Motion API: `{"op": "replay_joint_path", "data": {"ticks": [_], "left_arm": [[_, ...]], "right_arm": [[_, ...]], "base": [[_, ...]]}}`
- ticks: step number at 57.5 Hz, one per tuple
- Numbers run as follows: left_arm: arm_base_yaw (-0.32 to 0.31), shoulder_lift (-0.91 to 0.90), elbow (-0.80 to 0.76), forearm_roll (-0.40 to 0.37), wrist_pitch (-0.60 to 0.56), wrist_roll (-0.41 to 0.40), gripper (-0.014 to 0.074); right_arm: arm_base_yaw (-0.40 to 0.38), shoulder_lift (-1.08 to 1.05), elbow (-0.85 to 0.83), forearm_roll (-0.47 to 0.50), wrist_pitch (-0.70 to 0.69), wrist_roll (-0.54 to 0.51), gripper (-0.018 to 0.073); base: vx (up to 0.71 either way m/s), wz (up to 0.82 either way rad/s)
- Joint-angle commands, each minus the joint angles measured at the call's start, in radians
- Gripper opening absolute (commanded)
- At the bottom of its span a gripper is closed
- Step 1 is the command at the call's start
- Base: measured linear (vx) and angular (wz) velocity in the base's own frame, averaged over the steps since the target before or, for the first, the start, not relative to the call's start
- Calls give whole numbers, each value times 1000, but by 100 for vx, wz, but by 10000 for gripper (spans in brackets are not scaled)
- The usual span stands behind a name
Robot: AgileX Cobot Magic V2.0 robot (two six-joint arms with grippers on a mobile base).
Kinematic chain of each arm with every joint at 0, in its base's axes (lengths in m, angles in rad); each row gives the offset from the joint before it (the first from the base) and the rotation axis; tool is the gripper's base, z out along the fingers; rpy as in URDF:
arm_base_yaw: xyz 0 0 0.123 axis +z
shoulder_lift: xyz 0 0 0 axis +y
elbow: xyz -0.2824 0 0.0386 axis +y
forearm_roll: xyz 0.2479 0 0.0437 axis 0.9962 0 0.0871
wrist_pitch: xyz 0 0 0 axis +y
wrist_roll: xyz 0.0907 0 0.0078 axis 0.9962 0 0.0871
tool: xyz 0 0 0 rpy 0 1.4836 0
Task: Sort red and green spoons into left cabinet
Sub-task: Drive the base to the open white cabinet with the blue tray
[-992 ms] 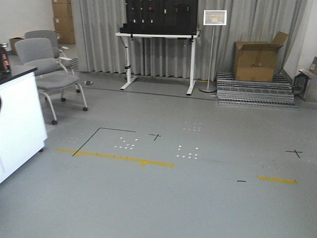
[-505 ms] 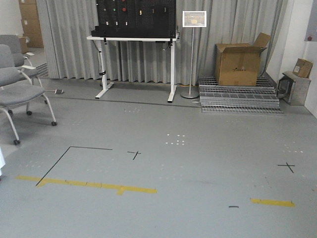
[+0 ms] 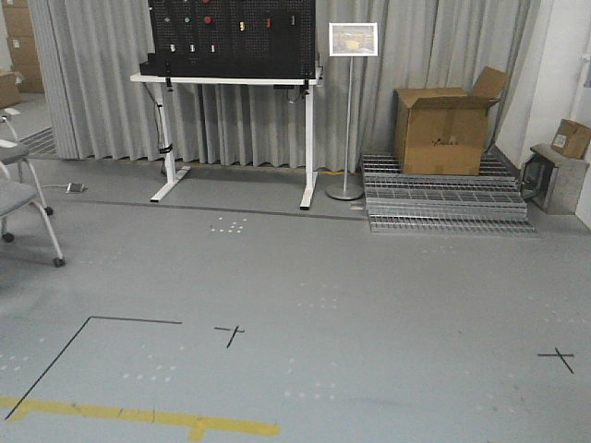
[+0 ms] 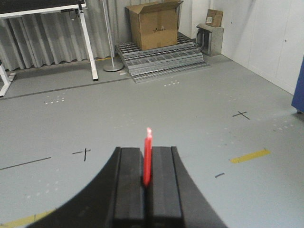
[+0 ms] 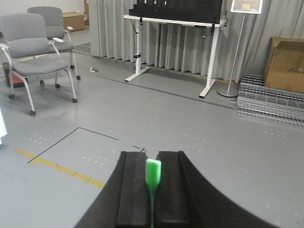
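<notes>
grey floor (image 3: 369, 305), left pincer (image 4: 146, 154) clamps red spoon (image 4: 148, 141)

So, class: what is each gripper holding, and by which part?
Left gripper: red spoon, gripped part hidden. Right gripper: green spoon, by its thin handle, wider end sticking out.

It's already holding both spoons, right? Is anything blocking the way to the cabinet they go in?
The left fingers clamp the red spoon, the right fingers the green spoon. Only parts of cabinets show at the edges of the views, so the path cannot be judged. Ahead is grey floor, with a table and a cardboard box far off.
</notes>
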Motion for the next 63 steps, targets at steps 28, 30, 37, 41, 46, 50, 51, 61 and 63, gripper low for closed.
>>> {"op": "replay_joint_path", "data": {"ticks": [28, 30, 37, 41, 46, 50, 51, 61, 63], "left_arm": [[-5, 4, -28, -25, -62, -8, -1], [-5, 4, -28, -25, -62, -8, -1], [-5, 4, -28, -25, -63, -8, -1], [-5, 6, -28, -25, -61, -8, -1], [-5, 3, -28, -25, -61, -8, -1], [-5, 3, -28, -25, -62, -8, -1], [-5, 3, -28, -25, -62, -8, -1], [-5, 2, -28, -25, -62, -8, -1], [-5, 2, -28, -25, -62, -8, -1]], "right_arm": [[-5, 6, -28, 11, -76, 0, -3], [-5, 6, -28, 11, -76, 0, -3], [-5, 7, -28, 11, -76, 0, -3], [-5, 8, -28, 11, -76, 0, -3], [-5, 8, -28, 11, -76, 0, -3], [-5, 9, -28, 11, -76, 0, -3], [-5, 9, -28, 11, -76, 0, -3], [-5, 9, -28, 11, -76, 0, -3], [-5, 9, -28, 11, -76, 0, -3]], "base": [[63, -12], [63, -15], [61, -15], [60, -14], [59, -13], [59, -11], [59, -10], [60, -6], [60, -4]]}}
